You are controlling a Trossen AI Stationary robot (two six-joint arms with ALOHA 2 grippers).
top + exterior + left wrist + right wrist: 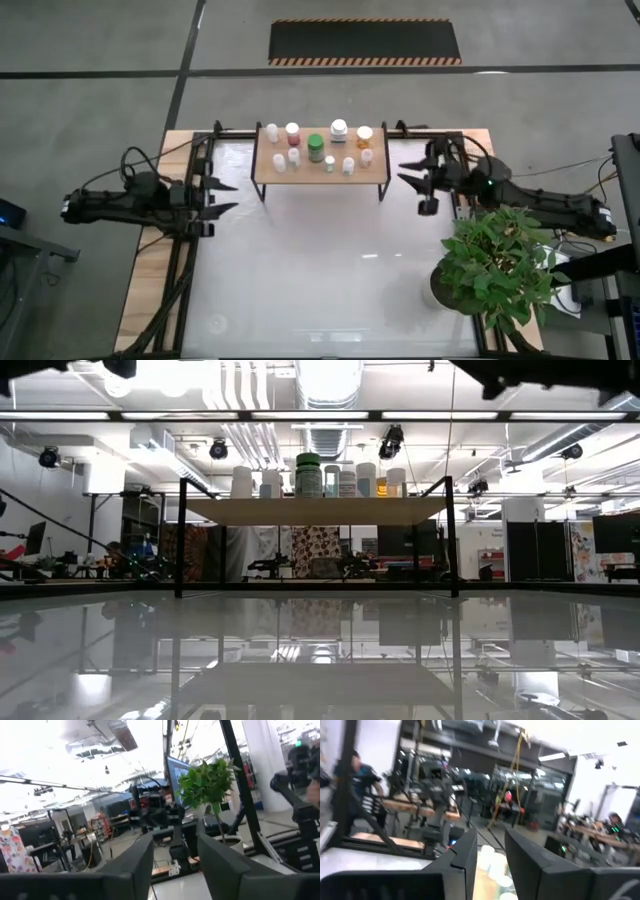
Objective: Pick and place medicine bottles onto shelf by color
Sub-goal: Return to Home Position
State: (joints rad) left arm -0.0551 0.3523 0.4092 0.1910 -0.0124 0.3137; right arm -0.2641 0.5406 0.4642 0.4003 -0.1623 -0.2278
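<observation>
Medicine bottles (315,148) all up on the shelf (270,175), in rows side to side. Left gripper (236,196) just off its left end, right gripper (402,172) just off its right end, both open and empty

On my counter (320,270) stands the shelf (310,175), the bottles (316,148) upright on its board; a potted plant (495,265) sits well off the shelf's right end.

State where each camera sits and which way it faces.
High: overhead, straight down; both arms, left gripper and right gripper flanking the shelf.
Low: table height, level toward the shelf; right gripper shows, cut off at the top edge.
Left wrist: past own fingers toward the plant.
Right wrist: past own fingers toward the shelf.
High and low share the green bottle.
</observation>
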